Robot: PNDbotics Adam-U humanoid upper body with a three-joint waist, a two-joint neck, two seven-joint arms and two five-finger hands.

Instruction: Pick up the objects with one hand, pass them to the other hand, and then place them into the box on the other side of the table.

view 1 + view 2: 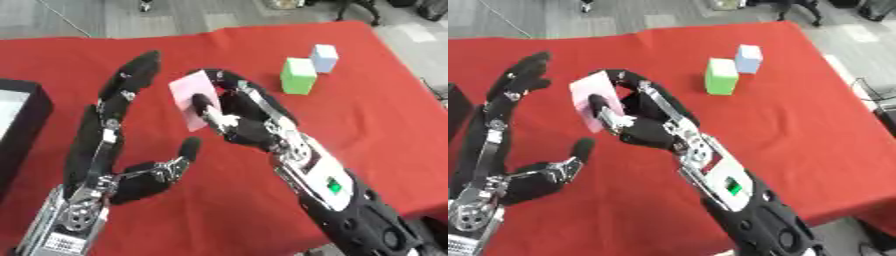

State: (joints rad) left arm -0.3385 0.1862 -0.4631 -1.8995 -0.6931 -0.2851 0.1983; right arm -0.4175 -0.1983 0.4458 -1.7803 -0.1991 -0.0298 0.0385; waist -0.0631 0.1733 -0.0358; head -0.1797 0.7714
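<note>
While my right hand [241, 125] sits at frame centre, its thumb and curled fingers pinch a pink block [194, 99], held tilted above the red worktop [367, 130]. My left hand [118, 175] stands just left of it, fingers straight and pointing up, thumb out, holding nothing; fingertips near the pink block, not touching. Upper right: green block [298, 75] and pale blue block [324, 58] side by side on the cloth. Black box [22, 117] at the left edge.
</note>
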